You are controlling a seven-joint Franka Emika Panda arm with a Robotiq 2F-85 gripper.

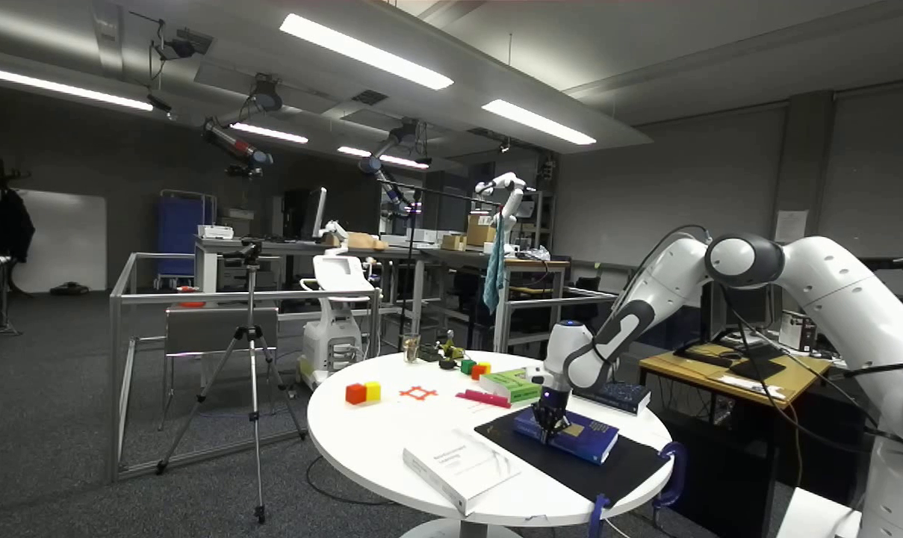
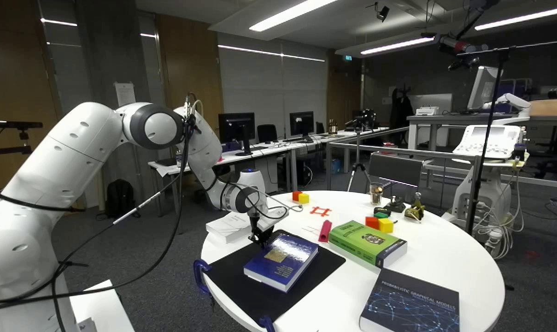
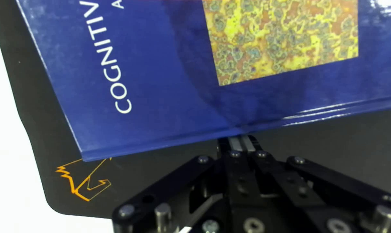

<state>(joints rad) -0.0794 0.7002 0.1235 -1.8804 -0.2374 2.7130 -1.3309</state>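
In an exterior view, the blue book [image 1: 583, 436] lies on a black mat [image 1: 608, 480], near a white book [image 1: 462, 465]. In an exterior view, a green book [image 2: 366, 242] lies beside the mat. In the wrist view, the gripper [image 3: 243, 142], fully closed and empty, is at the blue book's edge.

Dark carpet [image 1: 55, 388] underfoot. Strip lights [image 1: 365, 51] lit on ceiling [image 1: 720, 45]. Grey panels [image 2: 250, 83] and wood panels [image 2: 190, 55] along one side, whiteboard [image 1: 70, 239] at far end. Long white desk [image 2: 270, 152] with monitors [image 2: 301, 124]. Metal railing [image 1: 197, 297], dark chair [image 1: 219, 332] near it. Round white table [image 1: 376, 433] in foreground.
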